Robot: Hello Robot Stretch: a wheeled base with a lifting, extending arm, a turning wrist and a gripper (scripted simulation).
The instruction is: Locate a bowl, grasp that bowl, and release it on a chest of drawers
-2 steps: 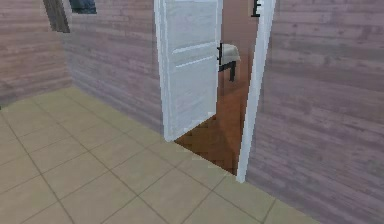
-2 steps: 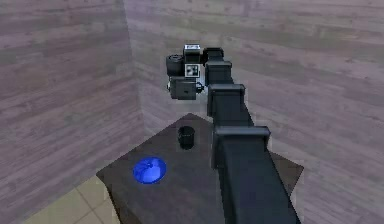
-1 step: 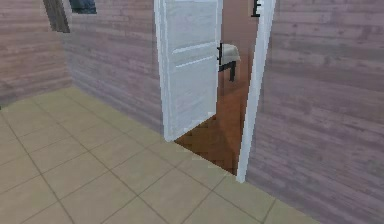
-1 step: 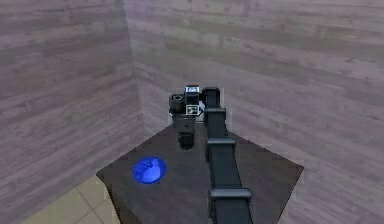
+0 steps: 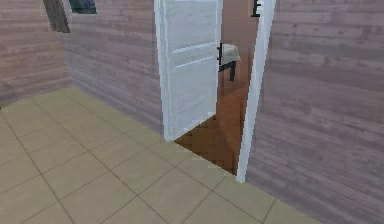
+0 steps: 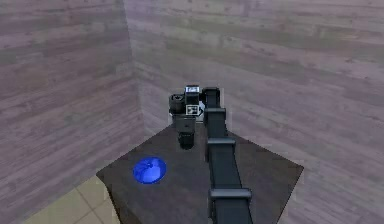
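The gripper (image 6: 185,138) shows at the far edge of a dark table (image 6: 270,172); a blue bowl (image 6: 150,170) lies nearby; its opening and hold cannot be told.

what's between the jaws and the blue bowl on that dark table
Nothing visible. Only bare dark tabletop separates the jaws from the blue bowl, which sits down-left of them in the arm side view.

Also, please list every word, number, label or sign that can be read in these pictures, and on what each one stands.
None can be read.
The white squares at the end of the arm carry black marks, but no letters or numbers can be made out.
The door, walls and table bear no print.
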